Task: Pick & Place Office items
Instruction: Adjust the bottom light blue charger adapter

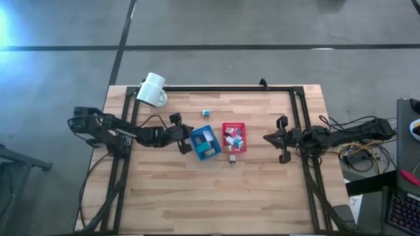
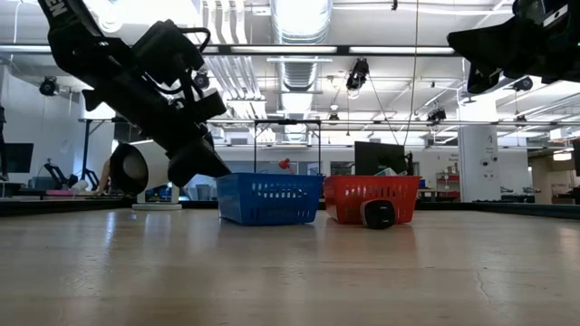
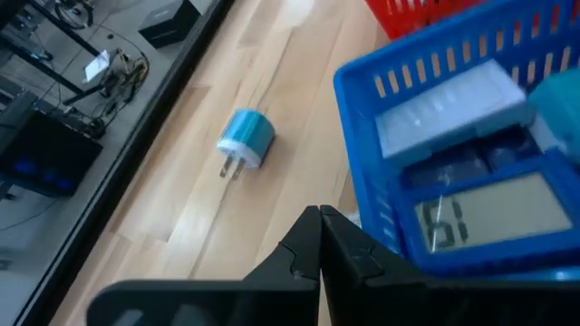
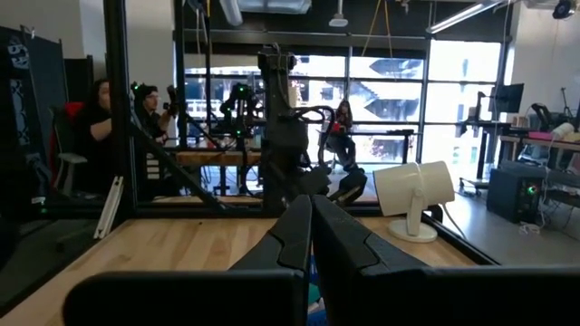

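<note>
Clearly the blue plug (image 3: 245, 140) lying loose on the table (image 1: 216, 190), beyond the blue tray (image 1: 203, 143), looks light, hard and smooth; grip its round body, not the prongs. Left gripper (image 1: 186, 139), jaws together, hovers beside that tray; right gripper (image 1: 268, 137) waits shut.

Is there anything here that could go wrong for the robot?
The shut left gripper sits right at the blue tray, so a careless move might shove it. The teal plug lies alone on the table and could roll when nudged. A dark item outside the red tray might get overlooked.
</note>
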`<state>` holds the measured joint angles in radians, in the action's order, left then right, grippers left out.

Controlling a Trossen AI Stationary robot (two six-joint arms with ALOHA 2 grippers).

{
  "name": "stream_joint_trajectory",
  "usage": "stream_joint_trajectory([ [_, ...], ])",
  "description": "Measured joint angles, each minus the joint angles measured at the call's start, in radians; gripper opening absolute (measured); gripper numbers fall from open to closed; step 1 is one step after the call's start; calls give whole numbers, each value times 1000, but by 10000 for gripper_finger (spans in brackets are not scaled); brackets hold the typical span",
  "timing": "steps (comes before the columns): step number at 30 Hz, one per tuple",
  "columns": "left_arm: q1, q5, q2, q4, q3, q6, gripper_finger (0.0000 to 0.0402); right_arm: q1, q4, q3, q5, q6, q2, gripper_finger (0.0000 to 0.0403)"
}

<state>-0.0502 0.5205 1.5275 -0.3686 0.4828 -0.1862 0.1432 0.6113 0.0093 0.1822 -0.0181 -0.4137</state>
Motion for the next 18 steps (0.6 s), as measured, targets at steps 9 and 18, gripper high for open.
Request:
stream_joint_trajectory([
  [9,-1,128,-25,109,-19,27,4,0,0,0,0,0,0,8],
  [18,0,-197,-113,167,-71,21,3,0,-1,0,0,0,0,8],
])
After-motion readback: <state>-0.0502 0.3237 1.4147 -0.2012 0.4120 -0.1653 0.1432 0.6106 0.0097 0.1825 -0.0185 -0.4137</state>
